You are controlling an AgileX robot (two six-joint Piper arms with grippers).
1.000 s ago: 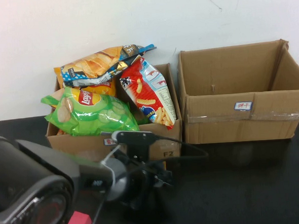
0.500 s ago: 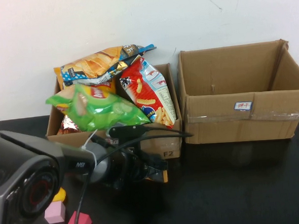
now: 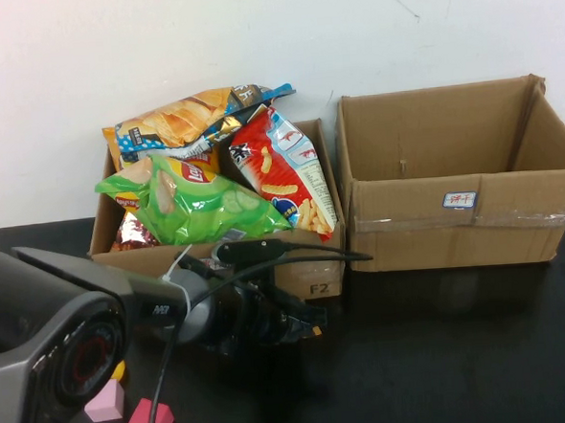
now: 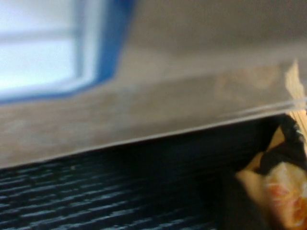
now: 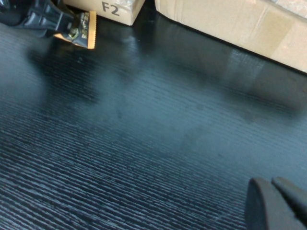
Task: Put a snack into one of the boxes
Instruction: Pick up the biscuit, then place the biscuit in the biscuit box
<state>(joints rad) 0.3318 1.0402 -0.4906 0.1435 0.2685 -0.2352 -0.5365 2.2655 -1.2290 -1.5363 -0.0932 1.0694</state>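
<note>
left gripper (image 3: pixel 304 327): low on table, in front of left box (image 3: pixel 310 272), clamped on small orange snack packet (image 5: pixel 80 29)
right gripper (image 5: pixel 278 203): near table's right edge, fingers together, empty
right box (image 3: pixel 456 230): open

Left gripper (image 3: pixel 304 327) low over the table's left-centre, black arm reaching rightward from the near left corner, jaws clamped on an orange snack packet (image 5: pixel 81 29). Right gripper (image 5: pixel 277 203) at the right edge (fingertips together).
</note>
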